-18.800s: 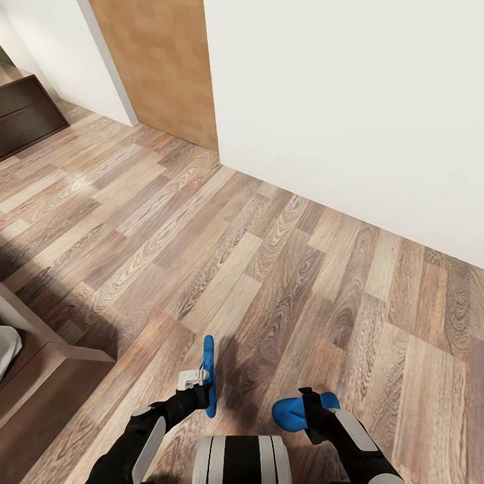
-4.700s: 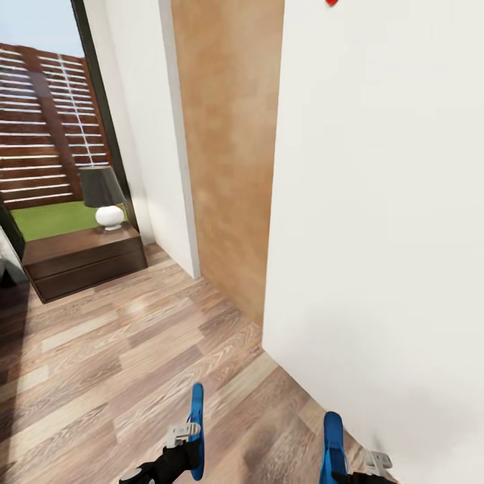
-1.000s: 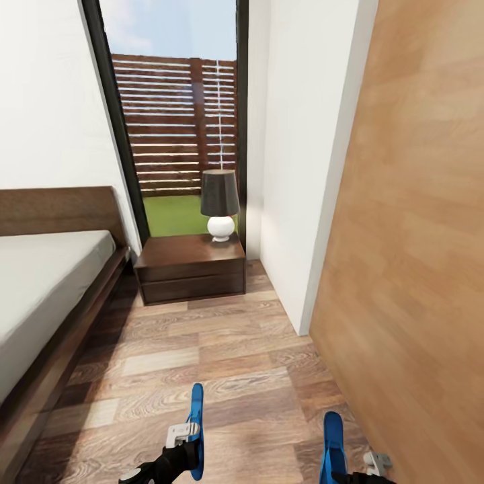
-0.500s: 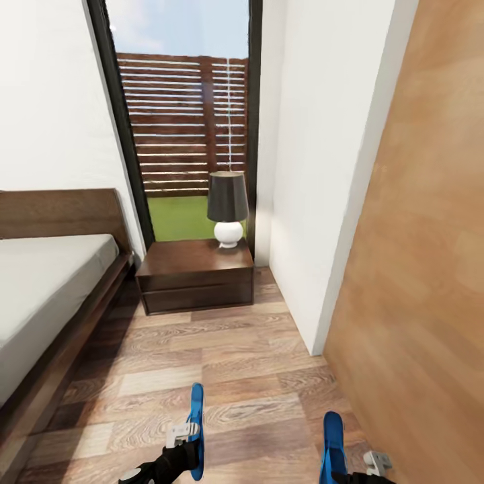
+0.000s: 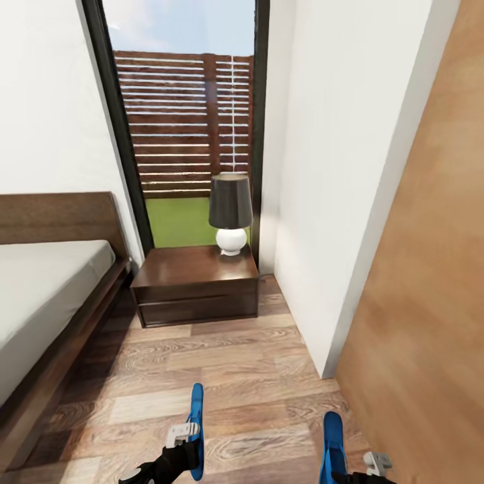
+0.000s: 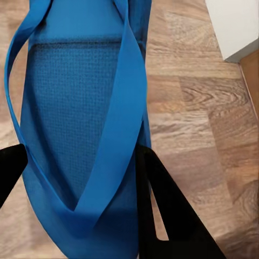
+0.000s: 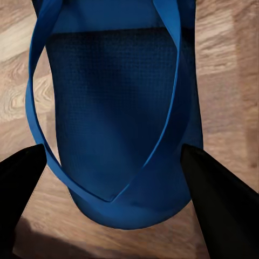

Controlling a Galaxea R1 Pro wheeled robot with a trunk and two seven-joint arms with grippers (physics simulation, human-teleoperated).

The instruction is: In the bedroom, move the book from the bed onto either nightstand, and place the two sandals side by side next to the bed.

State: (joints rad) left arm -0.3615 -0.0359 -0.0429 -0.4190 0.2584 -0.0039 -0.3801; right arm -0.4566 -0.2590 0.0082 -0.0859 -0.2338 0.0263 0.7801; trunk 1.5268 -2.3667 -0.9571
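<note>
You are facing into the bedroom with a blue sandal in each arm. Your left gripper (image 5: 190, 444) is clamped on the left sandal (image 5: 196, 430), which you hold on edge above the wood floor (image 5: 222, 363); in the left wrist view the two black fingers (image 6: 167, 216) press against either side of that sandal (image 6: 81, 135), its straps meeting in a V near them. Your right gripper (image 5: 349, 470) sits at the bottom edge of the head view, gripping the right sandal (image 5: 333, 447), also held on edge; in the right wrist view the dark fingers (image 7: 221, 199) flank that sandal (image 7: 124, 124) and touch its sides. The two sandals are well apart from each other, both off the floor. The bed (image 5: 40, 296) lies to your left, with its grey mattress on a dark wooden frame and its headboard (image 5: 60, 218) against the white wall. Just beside the bed's head end stands the nightstand (image 5: 195, 286), dark brown with drawer fronts, in front of the tall black-framed window (image 5: 188, 121). A lamp (image 5: 230, 214) with a dark shade and a round white base stands on the nightstand's back right corner. A wooden door (image 5: 423, 302) is close on your right, next to the white wall (image 5: 329, 168).
</note>
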